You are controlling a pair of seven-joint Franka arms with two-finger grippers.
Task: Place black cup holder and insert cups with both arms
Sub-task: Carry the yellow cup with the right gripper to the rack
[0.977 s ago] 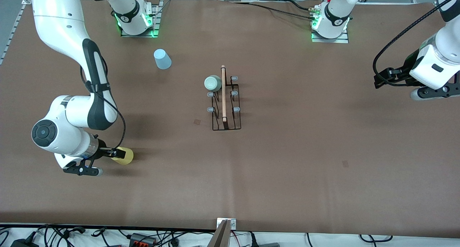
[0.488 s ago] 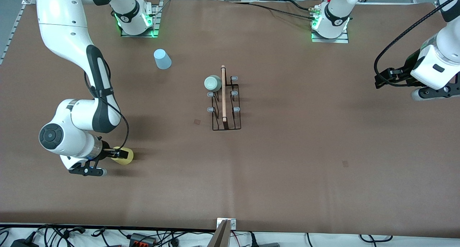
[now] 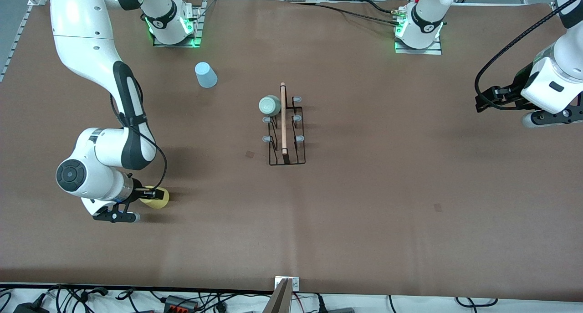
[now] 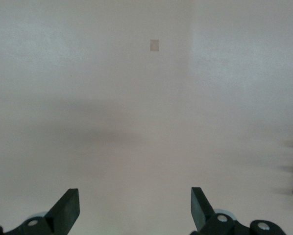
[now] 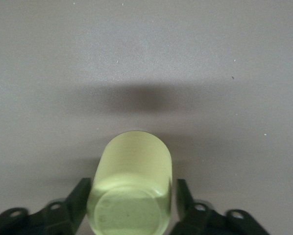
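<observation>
The black cup holder [image 3: 285, 126] stands upright mid-desk [image 3: 387, 190], with the sage green cup [image 3: 269, 105] set on the prong at its end farthest from the front camera. The light blue cup [image 3: 206, 74] sits on the desk, farther from the camera than the holder, toward the right arm's end. The right hand [image 3: 152, 195] is closing around the yellow cup [image 5: 132, 181], nearer the camera than the holder, toward that same end. The left hand [image 4: 134, 213] waits with fingers apart over bare desk, well apart from the holder at the left arm's end.
</observation>
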